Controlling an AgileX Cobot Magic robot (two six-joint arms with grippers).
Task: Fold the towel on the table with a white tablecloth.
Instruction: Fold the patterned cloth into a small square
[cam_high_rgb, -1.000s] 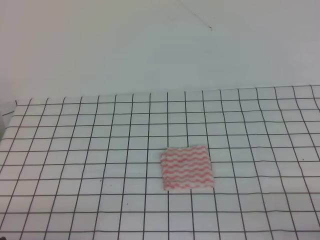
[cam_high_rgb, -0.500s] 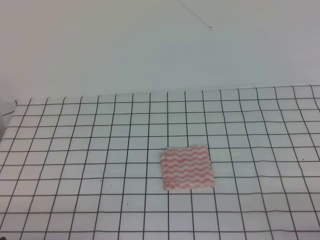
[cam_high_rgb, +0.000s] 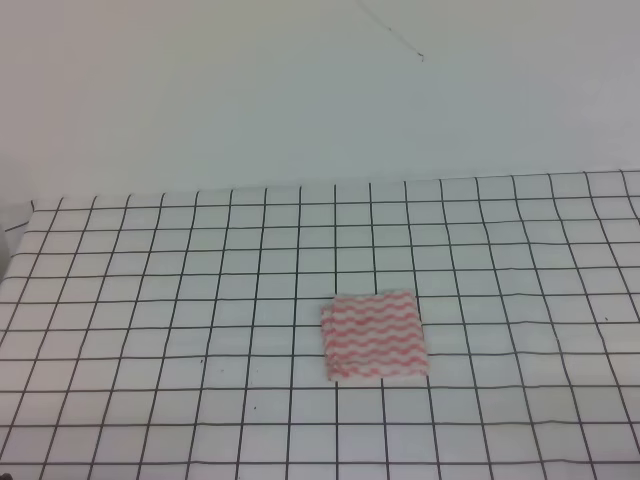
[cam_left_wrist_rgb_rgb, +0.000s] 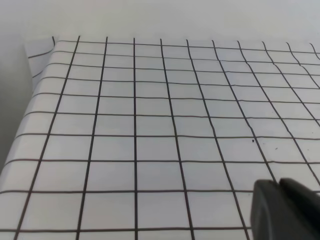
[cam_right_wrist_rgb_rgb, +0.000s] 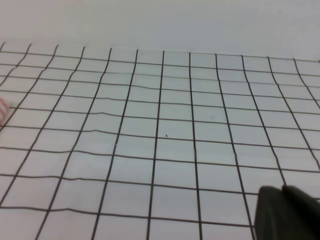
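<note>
- Left claw (cam_left_wrist_rgb_rgb: 285, 210) shows only as a dark, blurred tip at the lower right corner of its own wrist view, hanging above bare grid squares; whether it is released or clenched cannot be told from that sliver.
- Right claw (cam_right_wrist_rgb_rgb: 287, 212) appears the same way, a dark shape at the lower right of the right wrist view, with too little of it visible to tell whether it is parted or closed.
- Neither claw nor arm appears in the high view, and neither touches any cloth.
- One towel (cam_high_rgb: 375, 336) lies flat on the tabletop (cam_high_rgb: 120, 400), a compact squarish packet with red-pink wavy stripes, its layered edges showing along the left and near sides.
- It sits slightly right of centre in the high view, toward the near half of the surface and turned a little off the grid lines.
- A sliver of the same pink stripe peeks in at the far left edge of the right wrist view (cam_right_wrist_rgb_rgb: 2, 111); the left wrist view shows none of it.
- One white tablecloth (cam_high_rgb: 520, 250), ruled in thin black squares, covers the whole surface and drapes over the left edge, where the left wrist view shows the grid bending downward (cam_left_wrist_rgb_rgb: 40, 52).
- Faint ripples run through the cloth to the right of the towel.
- One plain pale wall (cam_high_rgb: 300, 90) stands behind, crossed near the top by a thin dark line (cam_high_rgb: 392, 32).
- Nothing stands between the claws and the towel.
</note>
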